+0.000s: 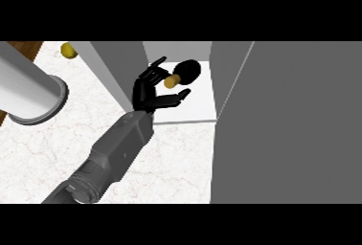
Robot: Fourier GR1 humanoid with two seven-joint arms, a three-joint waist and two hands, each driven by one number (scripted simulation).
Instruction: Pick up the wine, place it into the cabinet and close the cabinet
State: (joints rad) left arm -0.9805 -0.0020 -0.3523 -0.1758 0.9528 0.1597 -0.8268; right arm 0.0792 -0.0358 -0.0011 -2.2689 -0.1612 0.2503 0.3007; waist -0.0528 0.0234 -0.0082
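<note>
Head view, nearest first: one grey forearm (113, 153) rises from about seven o'clock, slanting toward one o'clock over the surface (63, 143), a pale marbled stone with faint veins. Which arm it is I cannot tell for sure; it enters at the view's left, so I take it as the left one. To its right, from three to five o'clock, a broad flat grey cabinet door (297, 124) fills the view, its straight edge running well clear of the arm and leaving a broad strip of stone between them. At nine o'clock stands a smooth white cylinder (28, 86) with a grey rim at its foot, well apart from the arm. Farther in, the black left hand (157, 93) sits inside the cabinet (194, 103), over its white shelf floor, fingers spread wide and thumb out, just beside the wine (185, 72), a dark round shape with a yellowish cap; whether they touch is unclear. Grey cabinet walls hem the hand on both sides. At eleven o'clock a small yellow object (68, 50) lies near a strip of brown wood (25, 48).
</note>
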